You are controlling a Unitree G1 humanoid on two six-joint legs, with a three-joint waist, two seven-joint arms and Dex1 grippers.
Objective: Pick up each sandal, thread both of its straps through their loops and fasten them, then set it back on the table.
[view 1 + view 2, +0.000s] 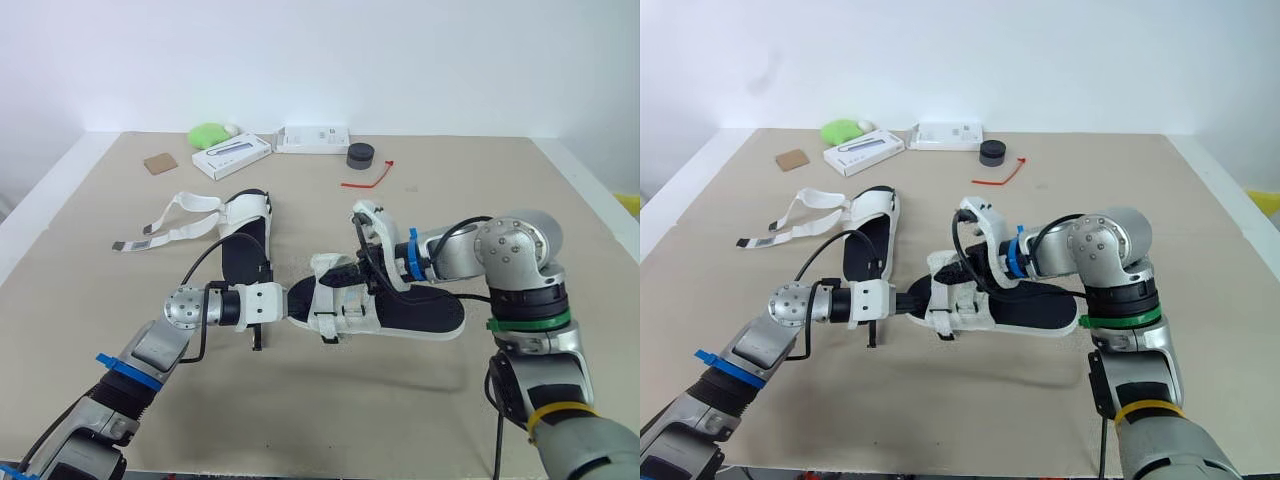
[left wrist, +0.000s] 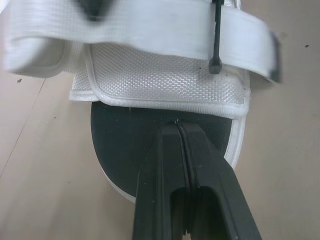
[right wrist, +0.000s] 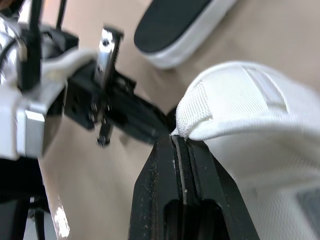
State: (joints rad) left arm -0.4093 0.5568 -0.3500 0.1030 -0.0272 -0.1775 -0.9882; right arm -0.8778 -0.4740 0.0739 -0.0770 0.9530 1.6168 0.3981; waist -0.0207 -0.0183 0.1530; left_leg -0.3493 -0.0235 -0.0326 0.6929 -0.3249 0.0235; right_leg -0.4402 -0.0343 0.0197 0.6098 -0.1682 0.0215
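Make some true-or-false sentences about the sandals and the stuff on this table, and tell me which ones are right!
1. There are two sandals, a front sandal and a back sandal. True.
2. The right pincer is pinching a white strap of the front sandal. True.
3. The back sandal's straps are done up. False: they are open and spread out flat on the table.
4. The red cord lies on top of the front sandal. False: it lies on the table far behind it, next to a black round thing.
5. A green thing sits near the table's far edge. True.
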